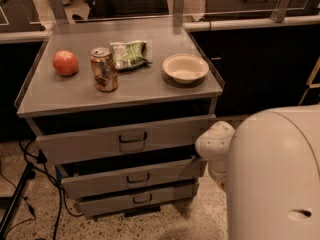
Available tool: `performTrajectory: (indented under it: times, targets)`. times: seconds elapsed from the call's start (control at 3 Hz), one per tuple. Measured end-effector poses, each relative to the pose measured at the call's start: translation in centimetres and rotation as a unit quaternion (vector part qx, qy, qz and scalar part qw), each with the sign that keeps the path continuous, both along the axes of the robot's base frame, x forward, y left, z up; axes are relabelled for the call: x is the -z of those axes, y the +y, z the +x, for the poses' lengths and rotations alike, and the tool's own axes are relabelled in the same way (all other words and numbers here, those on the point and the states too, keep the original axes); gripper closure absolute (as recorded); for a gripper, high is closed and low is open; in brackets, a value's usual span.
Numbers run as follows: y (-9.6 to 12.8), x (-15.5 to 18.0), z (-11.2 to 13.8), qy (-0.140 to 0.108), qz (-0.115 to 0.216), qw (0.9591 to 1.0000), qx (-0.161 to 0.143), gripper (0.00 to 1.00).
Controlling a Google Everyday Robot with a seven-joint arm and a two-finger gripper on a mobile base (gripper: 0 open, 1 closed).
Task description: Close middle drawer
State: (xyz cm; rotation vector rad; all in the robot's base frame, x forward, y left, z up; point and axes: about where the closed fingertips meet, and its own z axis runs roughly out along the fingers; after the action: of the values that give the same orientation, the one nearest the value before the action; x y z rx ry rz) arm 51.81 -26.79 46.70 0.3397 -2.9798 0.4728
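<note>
Camera view: a grey table (150, 91) w/ three drawers in its front; on top, from left to right, an apple (65, 63), a can (104, 69), a green bag (129, 54) just behind the can, and a bowl (185, 67). The middle drawer (132, 178) is pulled partly out, w/ a dark gap above its front; the top drawer (125, 141) stands out further, and the bottom drawer (137, 200) only a little. The white arm (270, 179) fills the lower right; its rounded end (215, 139) is just beside the right end of the top drawer, contact not sure. The claw is hidden behind the arm; spread or pressed together, I cannot tell. Cables (50, 194) lie on the floor at the left.
</note>
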Motion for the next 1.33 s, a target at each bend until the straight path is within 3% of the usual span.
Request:
performTrajectory:
  times: [0.33, 0.67, 1.33]
  targets:
    - [-4.3, 1.9, -2.2, 0.037, 0.063, 0.9945, 0.075, 1.00]
    - [-6.9, 3.3, -4.6, 0.066, 0.116, 0.9802, 0.146, 1.00]
    - [-6.8, 4.0, -5.0, 0.081, 0.134, 0.9738, 0.165, 1.00]
